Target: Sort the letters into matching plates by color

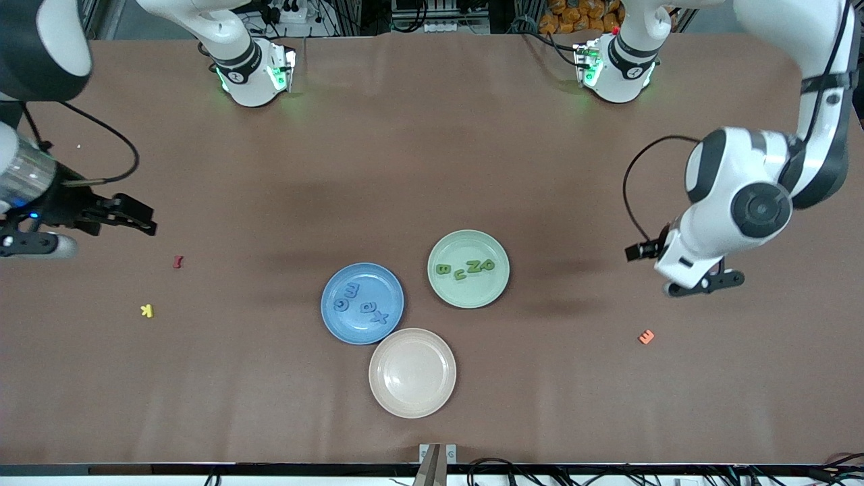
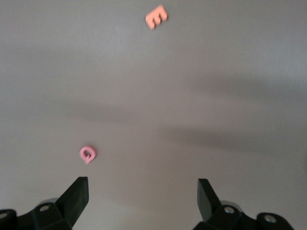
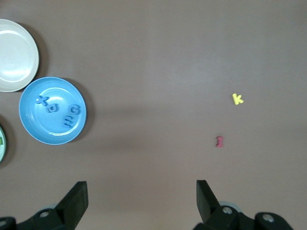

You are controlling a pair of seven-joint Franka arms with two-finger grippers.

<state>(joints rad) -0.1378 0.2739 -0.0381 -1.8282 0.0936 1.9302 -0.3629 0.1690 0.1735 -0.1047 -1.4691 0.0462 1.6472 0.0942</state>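
Observation:
The bright blue plate (image 1: pixel 378 283) holds four blue letters (image 1: pixel 368 308). The mint green plate (image 1: pixel 466 291) beside it holds four green letters (image 1: pixel 472 266). My right gripper (image 1: pixel 143 219) is open and empty above bare table at the right arm's end. Its wrist view (image 3: pixel 141 188) shows the blue plate (image 3: pixel 36 125) with its blue letters (image 3: pixel 69 116) and a sliver of the green plate (image 3: pixel 1 143). My left gripper (image 1: pixel 705 282) is open and empty above bare table at the left arm's end, as its wrist view (image 2: pixel 143 185) shows.
An empty beige plate (image 1: pixel 412 372) touches the blue plate, nearer the front camera. A red letter (image 1: pixel 178 262) and a yellow K (image 1: pixel 146 310) lie near the right gripper. An orange E (image 1: pixel 646 336) and a pink letter (image 2: pixel 88 154) lie near the left gripper.

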